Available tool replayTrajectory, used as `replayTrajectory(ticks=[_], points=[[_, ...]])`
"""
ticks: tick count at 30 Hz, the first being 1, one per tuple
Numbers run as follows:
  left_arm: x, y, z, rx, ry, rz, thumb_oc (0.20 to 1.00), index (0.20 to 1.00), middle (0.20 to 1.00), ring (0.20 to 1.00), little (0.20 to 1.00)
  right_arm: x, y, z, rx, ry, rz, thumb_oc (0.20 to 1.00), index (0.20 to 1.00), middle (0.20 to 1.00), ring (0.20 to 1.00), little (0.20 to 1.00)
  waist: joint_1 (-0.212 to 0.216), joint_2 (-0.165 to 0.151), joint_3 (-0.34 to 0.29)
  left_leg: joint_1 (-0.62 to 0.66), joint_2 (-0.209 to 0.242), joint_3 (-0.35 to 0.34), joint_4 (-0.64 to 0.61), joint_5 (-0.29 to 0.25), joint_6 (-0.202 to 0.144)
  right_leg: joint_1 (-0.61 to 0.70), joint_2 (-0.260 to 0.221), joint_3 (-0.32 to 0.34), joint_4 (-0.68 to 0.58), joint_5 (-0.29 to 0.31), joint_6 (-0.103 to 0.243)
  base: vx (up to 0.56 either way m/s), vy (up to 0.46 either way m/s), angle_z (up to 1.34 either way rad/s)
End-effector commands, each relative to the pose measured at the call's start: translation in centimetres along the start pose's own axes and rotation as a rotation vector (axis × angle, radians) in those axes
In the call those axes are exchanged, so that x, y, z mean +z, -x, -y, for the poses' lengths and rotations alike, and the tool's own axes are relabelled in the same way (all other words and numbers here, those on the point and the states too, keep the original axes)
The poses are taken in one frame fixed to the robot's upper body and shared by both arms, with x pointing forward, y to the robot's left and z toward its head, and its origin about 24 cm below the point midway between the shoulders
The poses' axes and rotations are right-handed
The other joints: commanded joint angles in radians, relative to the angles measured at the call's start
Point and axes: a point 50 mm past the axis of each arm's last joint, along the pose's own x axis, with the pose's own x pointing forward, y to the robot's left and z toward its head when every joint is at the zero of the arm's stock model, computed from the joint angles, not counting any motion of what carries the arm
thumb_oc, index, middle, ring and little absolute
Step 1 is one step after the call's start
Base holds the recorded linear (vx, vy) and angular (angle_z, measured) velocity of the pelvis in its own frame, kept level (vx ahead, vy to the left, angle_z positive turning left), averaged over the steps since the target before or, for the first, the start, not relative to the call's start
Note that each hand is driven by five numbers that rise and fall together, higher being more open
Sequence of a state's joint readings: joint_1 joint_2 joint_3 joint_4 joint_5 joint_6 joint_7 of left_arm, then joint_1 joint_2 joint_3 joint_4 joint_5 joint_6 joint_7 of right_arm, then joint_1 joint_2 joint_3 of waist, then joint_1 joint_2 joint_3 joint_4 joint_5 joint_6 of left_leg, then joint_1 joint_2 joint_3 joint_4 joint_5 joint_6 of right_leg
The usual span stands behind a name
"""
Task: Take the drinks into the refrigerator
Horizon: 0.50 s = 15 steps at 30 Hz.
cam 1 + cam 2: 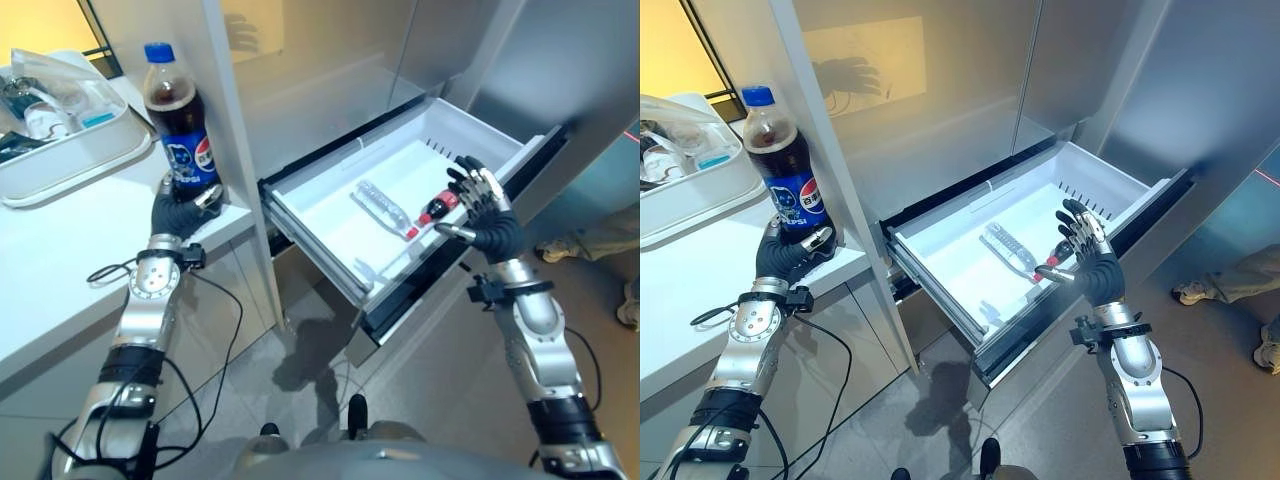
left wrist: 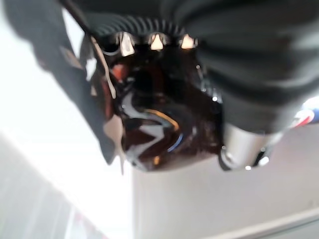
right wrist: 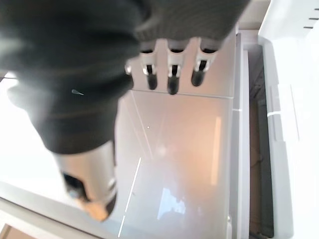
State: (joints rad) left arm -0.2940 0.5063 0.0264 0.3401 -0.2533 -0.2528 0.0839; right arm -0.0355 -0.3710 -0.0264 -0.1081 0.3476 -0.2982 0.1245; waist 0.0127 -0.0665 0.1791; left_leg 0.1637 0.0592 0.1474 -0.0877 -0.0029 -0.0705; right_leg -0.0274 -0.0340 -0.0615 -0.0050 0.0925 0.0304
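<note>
A dark cola bottle (image 1: 180, 122) with a blue cap and blue label stands upright at the white counter's corner. My left hand (image 1: 181, 206) is curled round its base; the left wrist view shows the dark bottle bottom (image 2: 159, 124) between the fingers. The white refrigerator drawer (image 1: 330, 240) is pulled out. Inside it lie a clear bottle (image 1: 383, 207) and a small red-capped cola bottle (image 1: 432, 212). My right hand (image 1: 484, 205) hovers over the drawer's right end just above the small bottle, with its fingers (image 3: 172, 79) spread and holding nothing.
A white tray (image 1: 70, 150) with plastic-wrapped items sits on the counter (image 1: 60, 260) behind the bottle. A white cabinet post (image 1: 232, 120) stands between counter and drawer. A person's shoes (image 1: 575, 245) show on the floor at the right.
</note>
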Motion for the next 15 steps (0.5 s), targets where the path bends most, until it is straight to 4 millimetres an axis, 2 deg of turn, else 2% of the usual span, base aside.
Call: replayTrajectory(ticks=[1,8,9,15], points=[[1.1,-1.3,0.6,-0.006,0.047,0.066,0.2,0.2,0.2,0.2,0.2,3.2,-0.8,0.1,0.01,0.002,0.16,1.0,1.0,1.0,1.0,1.0,-0.005,0.029,0.011,0.039,-0.024,-0.081,0.0,-0.099,0.055,-0.001,-0.017,-0.013,0.164,-0.123,0.065,0.0,0.0,0.0],[2.0,-0.4,-0.5,0.017,0.09,0.127,0.2,0.2,0.2,0.2,0.2,3.3,-0.7,0.2,0.011,0.011,0.164,1.0,1.0,1.0,1.0,1.0,0.007,0.026,0.013,0.036,-0.026,-0.084,0.0,-0.097,0.057,0.003,-0.019,-0.015,0.159,-0.12,0.065,-0.01,-0.002,0.0],[2.4,0.0,-0.7,0.019,0.11,0.151,0.2,0.2,0.2,0.2,0.2,3.3,-0.7,0.3,0.011,0.012,0.165,1.0,1.0,1.0,1.0,1.0,0.01,0.022,0.015,0.028,-0.029,-0.084,0.0,-0.084,0.057,-0.002,-0.021,-0.017,0.156,-0.107,0.063,0.0,0.0,0.0],[4.1,2.4,-1.8,0.001,0.213,0.26,0.2,0.2,0.2,0.2,0.2,3.4,-0.3,0.9,-0.007,0.032,0.166,1.0,1.0,1.0,1.0,1.0,0.028,0.02,0.016,0.024,-0.029,-0.093,0.0,-0.093,0.059,0.006,-0.023,-0.019,0.145,-0.111,0.064,-0.01,-0.002,0.0]])
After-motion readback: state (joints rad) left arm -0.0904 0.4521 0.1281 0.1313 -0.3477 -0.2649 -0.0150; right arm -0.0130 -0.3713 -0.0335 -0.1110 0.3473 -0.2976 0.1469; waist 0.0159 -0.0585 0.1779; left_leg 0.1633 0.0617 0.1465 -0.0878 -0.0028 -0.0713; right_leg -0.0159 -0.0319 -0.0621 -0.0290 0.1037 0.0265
